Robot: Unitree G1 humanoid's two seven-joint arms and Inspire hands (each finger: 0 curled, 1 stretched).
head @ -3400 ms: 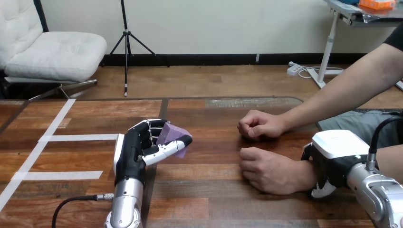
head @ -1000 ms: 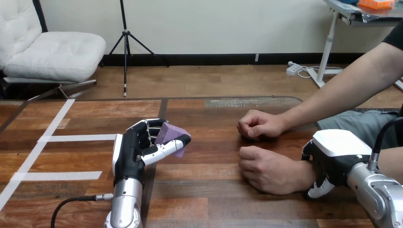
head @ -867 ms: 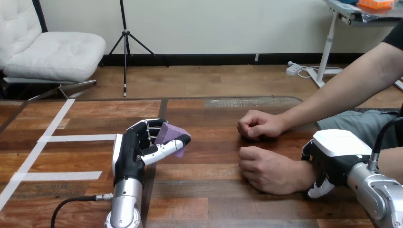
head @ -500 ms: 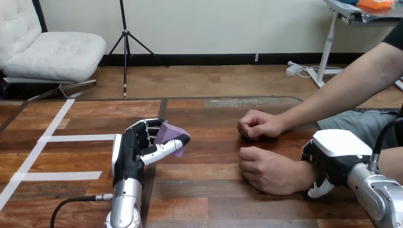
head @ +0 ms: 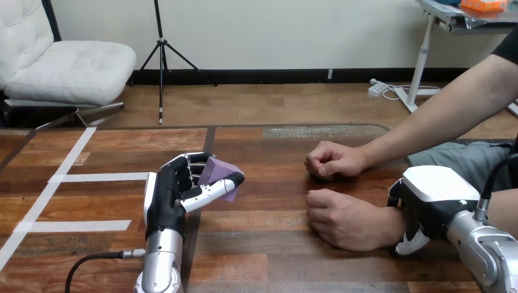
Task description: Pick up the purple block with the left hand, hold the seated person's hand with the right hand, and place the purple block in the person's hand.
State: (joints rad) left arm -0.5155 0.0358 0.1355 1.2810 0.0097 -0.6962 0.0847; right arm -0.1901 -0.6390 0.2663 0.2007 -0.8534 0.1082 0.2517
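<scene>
2 hands busy. Left hand (head: 170,195) is clamped on purple block (head: 215,171), thumb across its front, fingers behind. It's near middle of table (head: 110,152), well apart from person's hands by the right edge. Block is clear of the wood. Right hand (head: 427,204) sits over wrist of person's nearer hand (head: 342,217), a finger curled round the near side; reads as a grip. That hand is fisted, back up. Farther hand (head: 333,160) is fisted too. Step in hand, imo: hold block still and grip the wrist. You go slow, hold pinch firm, block level, and keep it there til palm opens. No extra squeeze on wrist.
</scene>
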